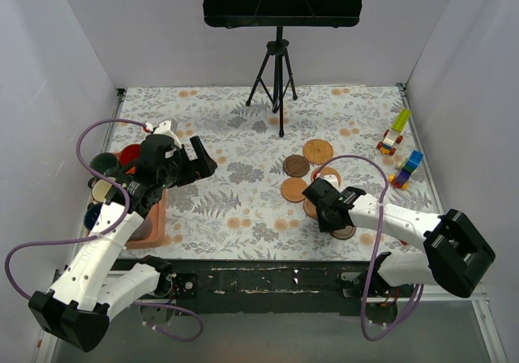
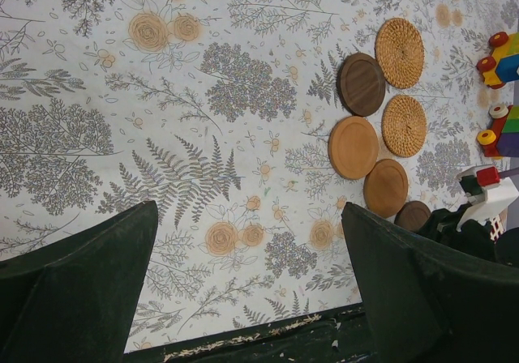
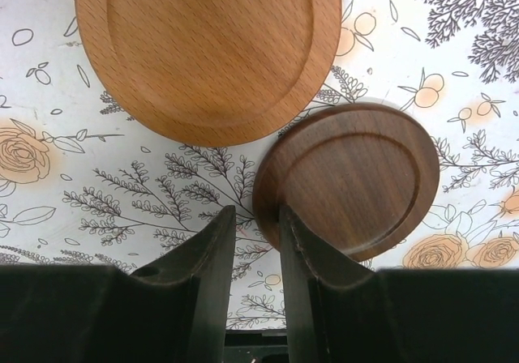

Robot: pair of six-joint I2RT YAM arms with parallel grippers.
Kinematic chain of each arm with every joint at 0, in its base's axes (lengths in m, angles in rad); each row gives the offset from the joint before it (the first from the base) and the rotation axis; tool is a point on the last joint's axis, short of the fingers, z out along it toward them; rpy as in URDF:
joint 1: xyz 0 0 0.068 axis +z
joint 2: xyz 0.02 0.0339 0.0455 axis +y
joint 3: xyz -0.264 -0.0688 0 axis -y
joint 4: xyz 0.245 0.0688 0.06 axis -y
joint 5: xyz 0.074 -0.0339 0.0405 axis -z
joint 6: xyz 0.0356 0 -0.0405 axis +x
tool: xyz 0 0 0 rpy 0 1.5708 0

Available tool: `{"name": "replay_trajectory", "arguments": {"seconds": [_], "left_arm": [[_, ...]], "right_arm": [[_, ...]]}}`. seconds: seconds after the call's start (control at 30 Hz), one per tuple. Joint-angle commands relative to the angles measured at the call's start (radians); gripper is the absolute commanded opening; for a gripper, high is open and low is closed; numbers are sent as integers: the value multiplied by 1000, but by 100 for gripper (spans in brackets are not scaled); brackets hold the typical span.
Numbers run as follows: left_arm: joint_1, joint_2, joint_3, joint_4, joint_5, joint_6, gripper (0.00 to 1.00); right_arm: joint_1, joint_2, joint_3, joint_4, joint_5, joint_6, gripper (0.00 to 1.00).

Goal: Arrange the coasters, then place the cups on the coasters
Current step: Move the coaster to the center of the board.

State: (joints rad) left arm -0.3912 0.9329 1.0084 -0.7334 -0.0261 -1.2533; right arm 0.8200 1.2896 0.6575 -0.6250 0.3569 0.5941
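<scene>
Six coasters lie close together right of centre: two rattan [image 2: 400,52] [image 2: 404,125], two orange-brown [image 2: 353,147] [image 2: 385,187] and two dark brown [image 2: 362,83] [image 2: 413,215]. My right gripper [image 3: 255,217] is low over the near dark brown coaster [image 3: 357,177]. Its jaws stand narrowly apart. The right finger overlaps the coaster's rim, and the left finger stands clear of it on the cloth. An orange-brown coaster [image 3: 207,47] lies just beyond. The cups [image 1: 103,164] stand at the far left, partly hidden by my left arm. My left gripper [image 1: 204,159] hangs wide open and empty above the cloth.
A salmon-pink tray [image 1: 154,221] sits at the left edge under my left arm. Toy blocks [image 1: 395,132] [image 1: 408,168] lie at the right, well apart from the coasters. A music stand's tripod [image 1: 276,79] stands at the back centre. White walls close in the sides.
</scene>
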Motion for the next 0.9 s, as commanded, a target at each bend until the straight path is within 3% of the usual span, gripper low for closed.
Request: {"name": "replay_trajectory", "arguments": {"seconds": [0.0,0.4,0.87], "left_arm": [[-6,-6,15,0,-1,6,98],[-6,-3,12,5,2,5,98],[-5,-3,15,3,-3,5,98]], "right_arm": [[7,-10,-42,-2,-99,16,33],[42,7,-18,19,-205,33,29],[94,161,140,122,-292,-77,29]]}}
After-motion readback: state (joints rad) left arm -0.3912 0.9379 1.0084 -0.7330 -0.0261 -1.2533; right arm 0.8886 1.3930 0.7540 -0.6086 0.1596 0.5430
